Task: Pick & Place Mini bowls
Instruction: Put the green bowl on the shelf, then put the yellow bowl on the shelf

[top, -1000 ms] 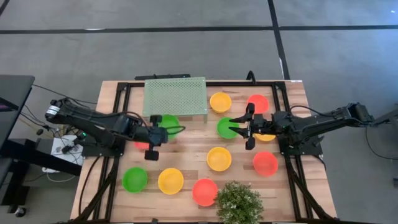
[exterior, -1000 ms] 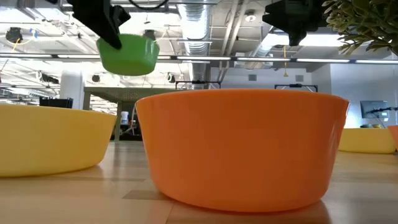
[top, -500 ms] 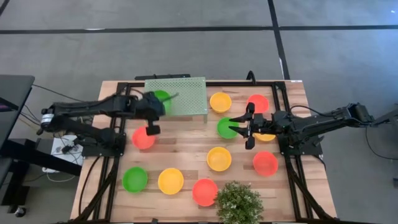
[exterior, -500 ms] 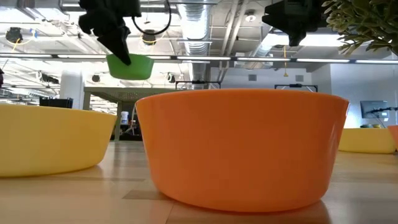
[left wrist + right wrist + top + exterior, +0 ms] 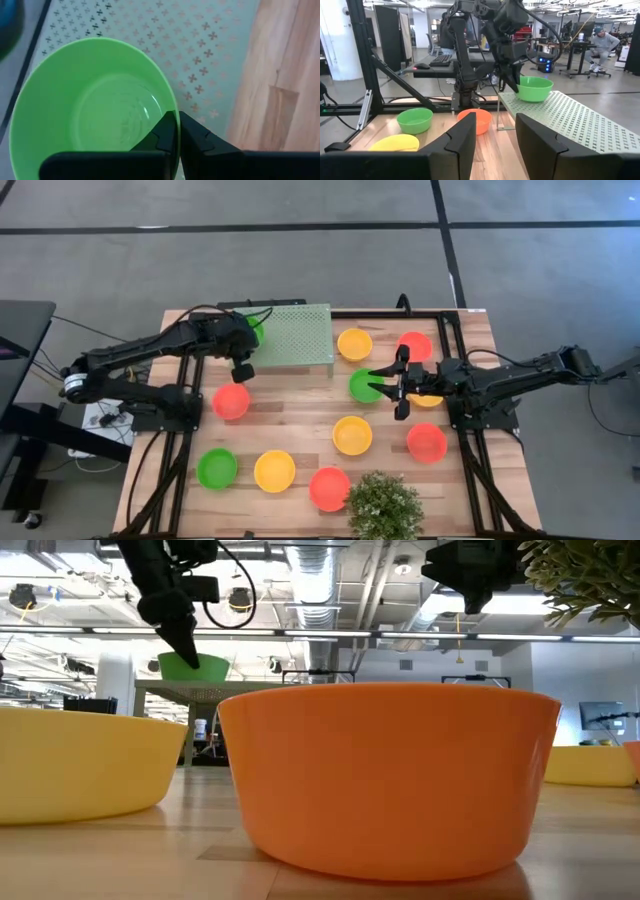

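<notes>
High view showed us the left gripper (image 5: 243,350) out over the near-left corner of the pale green perforated rectangular stand (image 5: 290,332), and what a grip: our fingers were pinched tight on the rim of a small bright green round plastic bowl (image 5: 252,330). From the left wrist, that green bowl (image 5: 90,105) hung right above the stand's patterned top (image 5: 200,50), one finger inside the rim, one outside. We could not tell whether it was touching down or just clear of the surface. We judged this the placing step: bowl carried, drop-off underneath. Next up, we reckoned, was a gentle lowering until the base sat flat, then parting the fingers and lifting straight off so the rim didn't snag. Over on the right, our right gripper (image 5: 378,383) waited with fingers apart above another green bowl (image 5: 362,386) on the wooden table (image 5: 300,430).
</notes>
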`<control>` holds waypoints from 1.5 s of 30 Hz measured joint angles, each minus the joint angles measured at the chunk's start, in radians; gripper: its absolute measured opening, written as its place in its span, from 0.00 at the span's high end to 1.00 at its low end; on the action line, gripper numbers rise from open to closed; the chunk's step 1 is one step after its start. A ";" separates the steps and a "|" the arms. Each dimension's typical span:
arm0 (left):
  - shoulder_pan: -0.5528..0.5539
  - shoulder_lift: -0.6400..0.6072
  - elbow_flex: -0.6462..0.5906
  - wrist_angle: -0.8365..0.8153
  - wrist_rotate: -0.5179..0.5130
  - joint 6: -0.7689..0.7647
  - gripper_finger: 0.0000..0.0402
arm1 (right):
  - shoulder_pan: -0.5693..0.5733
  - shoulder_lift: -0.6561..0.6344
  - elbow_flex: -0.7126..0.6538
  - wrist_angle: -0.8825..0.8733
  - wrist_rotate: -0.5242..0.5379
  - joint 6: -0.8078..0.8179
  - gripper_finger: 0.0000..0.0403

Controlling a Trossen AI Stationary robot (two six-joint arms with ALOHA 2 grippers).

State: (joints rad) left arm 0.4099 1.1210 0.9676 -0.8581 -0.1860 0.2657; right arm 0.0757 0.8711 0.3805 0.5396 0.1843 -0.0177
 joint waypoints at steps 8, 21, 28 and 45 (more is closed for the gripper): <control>0.005 0.000 0.000 0.018 -0.001 0.048 0.96 | 0.000 0.000 0.000 0.000 0.000 0.000 0.67; 0.039 0.000 0.000 0.032 -0.004 0.078 0.95 | 0.000 0.000 0.000 0.002 0.000 0.000 0.67; 0.078 0.000 0.000 0.042 -0.003 0.103 0.82 | 0.000 0.000 0.000 0.023 0.000 -0.044 0.67; -0.104 -0.038 0.000 0.174 0.000 0.105 0.74 | -0.123 0.078 0.000 0.023 0.000 0.051 0.66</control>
State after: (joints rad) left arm 0.3058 1.0833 0.9676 -0.6843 -0.1860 0.3709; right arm -0.0469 0.9488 0.3809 0.5622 0.1844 0.0331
